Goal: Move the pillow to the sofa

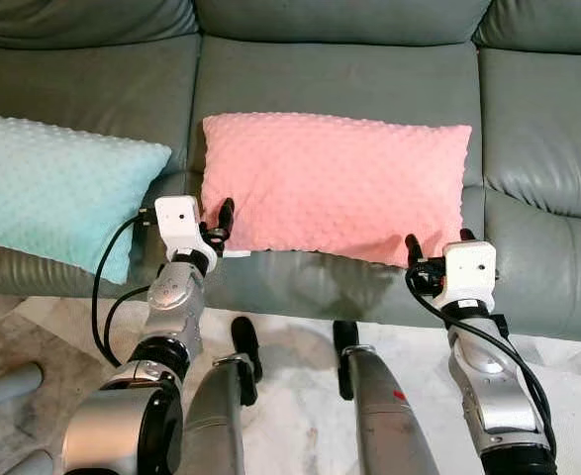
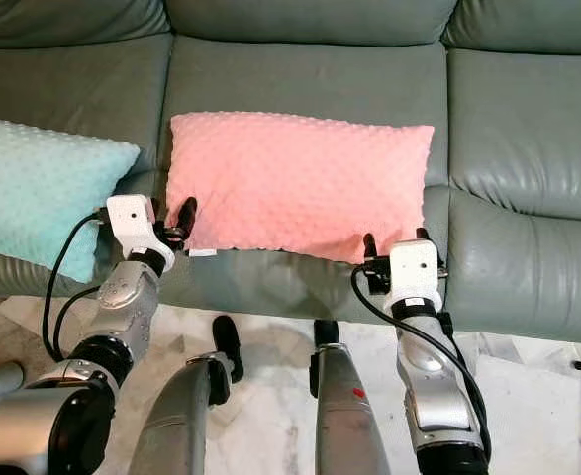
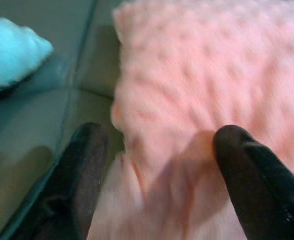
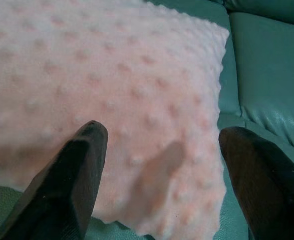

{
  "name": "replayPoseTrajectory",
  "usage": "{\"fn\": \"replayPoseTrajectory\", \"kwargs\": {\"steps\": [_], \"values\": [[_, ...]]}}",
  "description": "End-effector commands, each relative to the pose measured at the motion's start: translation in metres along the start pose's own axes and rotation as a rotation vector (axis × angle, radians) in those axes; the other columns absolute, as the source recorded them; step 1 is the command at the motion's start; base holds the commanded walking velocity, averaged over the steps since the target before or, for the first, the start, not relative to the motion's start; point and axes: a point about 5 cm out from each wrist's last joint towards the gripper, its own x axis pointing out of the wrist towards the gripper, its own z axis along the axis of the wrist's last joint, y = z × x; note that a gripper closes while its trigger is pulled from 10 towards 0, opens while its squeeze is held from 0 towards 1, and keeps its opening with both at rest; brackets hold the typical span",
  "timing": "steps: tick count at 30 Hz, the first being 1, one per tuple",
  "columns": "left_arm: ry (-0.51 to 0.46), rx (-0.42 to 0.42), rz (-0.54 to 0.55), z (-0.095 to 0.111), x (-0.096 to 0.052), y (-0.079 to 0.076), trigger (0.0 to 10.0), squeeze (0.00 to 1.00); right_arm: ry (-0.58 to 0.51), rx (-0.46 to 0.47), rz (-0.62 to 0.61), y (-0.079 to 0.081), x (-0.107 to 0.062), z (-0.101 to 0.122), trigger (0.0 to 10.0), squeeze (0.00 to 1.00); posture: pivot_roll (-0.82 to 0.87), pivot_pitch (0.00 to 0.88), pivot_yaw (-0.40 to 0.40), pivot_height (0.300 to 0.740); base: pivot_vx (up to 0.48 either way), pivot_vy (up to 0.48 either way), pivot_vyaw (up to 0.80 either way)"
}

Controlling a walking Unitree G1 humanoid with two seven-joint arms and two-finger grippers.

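Pink pillow (image 1: 335, 185) laid flat on middle sofa (image 1: 349, 69) seat. Left gripper (image 3: 157, 150) spread wide at pillow's near left corner, nothing gripped. Right gripper (image 4: 162, 165) spread wide at near right corner, nothing gripped. Blue pillow (image 1: 52, 188) seen left.

The pillow (image 1: 335, 185) is pink, rectangular and covered in raised dots. It lies flat on the grey-green sofa (image 1: 330, 79), on the middle seat cushion, its long side running from 9 to 3 o'clock, its near edge at the seat's front.
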Motion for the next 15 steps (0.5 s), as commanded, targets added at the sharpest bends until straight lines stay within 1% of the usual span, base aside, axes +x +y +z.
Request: {"fn": "replayPoseTrajectory", "kwargs": {"steps": [1,2,3,5,6,7,8,9,11,12,13,14,15], "values": [[0.111,0.027,-0.014,-0.032,-0.023,0.009,10.0,1.0,0.085,0.004,0.018,0.004,-0.013,-0.023,10.0,1.0,-0.27,0.659,0.139,0.74,0.0,0.0,0.0],[0.124,0.046,-0.032,-0.037,-0.029,0.012,10.0,1.0,0.098,0.012,0.03,0.006,-0.015,-0.025,10.0,1.0,-0.26,0.626,0.147,0.74,0.0,0.0,0.0],[0.152,0.066,-0.05,-0.045,-0.038,0.016,10.0,1.0,0.132,0.036,0.058,0.01,-0.017,-0.032,10.0,1.0,-0.24,0.584,0.154,0.74,0.0,0.0,0.0],[0.174,0.068,-0.052,-0.051,-0.043,0.018,10.0,1.0,0.158,0.054,0.079,0.014,-0.02,-0.039,10.0,1.0,-0.24,0.571,0.154,0.74,0.0,0.0,0.0],[0.202,0.08,-0.067,-0.057,-0.05,0.02,10.0,1.0,0.187,0.071,0.108,0.019,-0.025,-0.045,10.0,1.0,-0.23,0.525,0.154,0.74,0.0,0.0,0.0],[0.202,0.08,-0.067,-0.057,-0.05,0.02,10.0,1.0,0.187,0.071,0.108,0.019,-0.025,-0.045,10.0,1.0,-0.23,0.525,0.154,0.74,0.0,0.0,0.0],[0.235,0.091,-0.073,-0.065,-0.057,0.021,10.0,1.0,0.223,0.08,0.137,0.025,-0.032,-0.055,10.0,1.0,-0.22,0.478,0.15,0.74,0.0,0.0,0.0],[0.27,0.1,-0.073,-0.072,-0.064,0.023,10.0,1.0,0.259,0.09,0.147,0.029,-0.039,-0.064,10.0,1.0,-0.22,0.451,0.147,0.74,0.0,0.0,0.0],[0.278,0.101,-0.073,-0.074,-0.065,0.024,10.0,1.0,0.267,0.093,0.148,0.029,-0.04,-0.067,10.0,1.0,-0.22,0.451,0.147,0.74,0.0,0.0,0.0],[0.305,0.113,-0.069,-0.079,-0.071,0.026,10.0,1.0,0.291,0.101,0.152,0.032,-0.044,-0.073,10.0,1.0,-0.21,0.396,0.137,0.74,0.0,0.0,0.0],[0.349,0.135,-0.065,-0.086,-0.079,0.029,10.0,1.0,0.329,0.106,0.16,0.035,-0.051,-0.082,10.0,1.0,-0.21,0.373,0.132,0.74,0.0,0.0,0.0],[0.411,0.165,-0.06,-0.097,-0.091,0.033,10.0,1.0,0.384,0.105,0.168,0.039,-0.061,-0.096,10.0,1.0,-0.2,0.344,0.124,0.74,0.0,0.0,0.0],[0.448,0.175,-0.063,-0.103,-0.096,0.033,10.0,1.0,0.414,0.108,0.161,0.04,-0.066,-0.102,10.0,1.0,-0.2,0.325,0.122,0.74,0.0,0.0,0.0]]}}
